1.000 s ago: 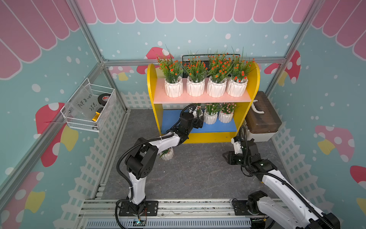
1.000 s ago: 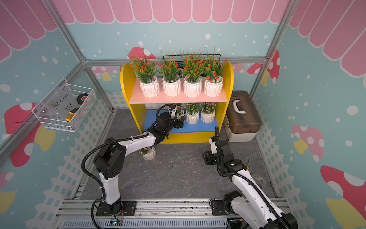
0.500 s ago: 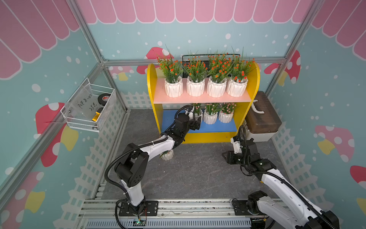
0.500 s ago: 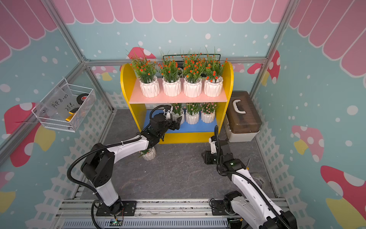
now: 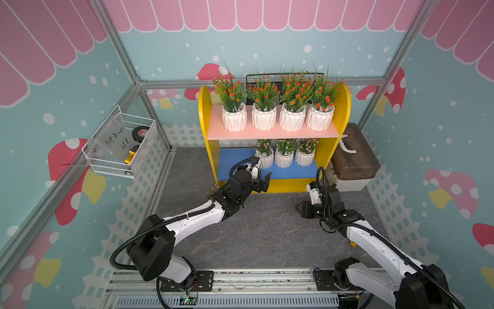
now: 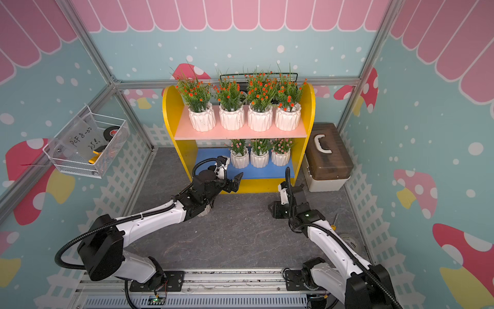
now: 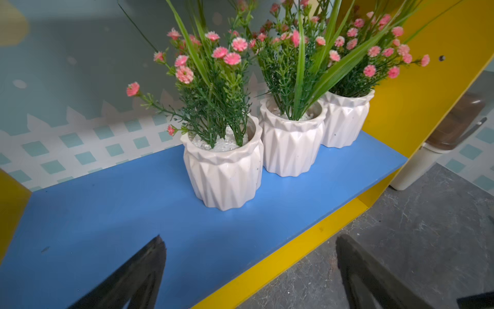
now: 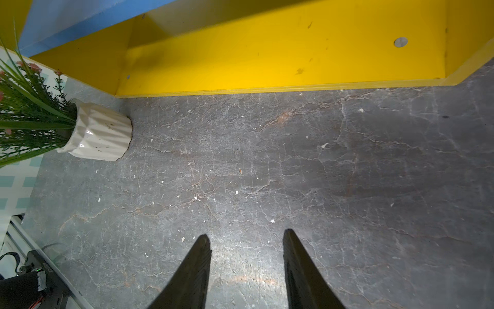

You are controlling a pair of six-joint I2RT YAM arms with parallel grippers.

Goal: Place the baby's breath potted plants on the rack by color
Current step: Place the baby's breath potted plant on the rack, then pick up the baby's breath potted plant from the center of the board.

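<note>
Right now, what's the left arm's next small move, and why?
Probably back the left gripper off the blue lower board and swing toward the last pink-flowered pot on the floor beside the rack: jaws are open and empty, three pink pots already sit shelved, and that one remains.

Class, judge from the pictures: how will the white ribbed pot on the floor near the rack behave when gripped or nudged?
The pot looks glossy and hard, so probably slippery and chippable. Its sprigs stand taller than the pot, so a high push may tip it. The thin sprigs likely flex.
</note>
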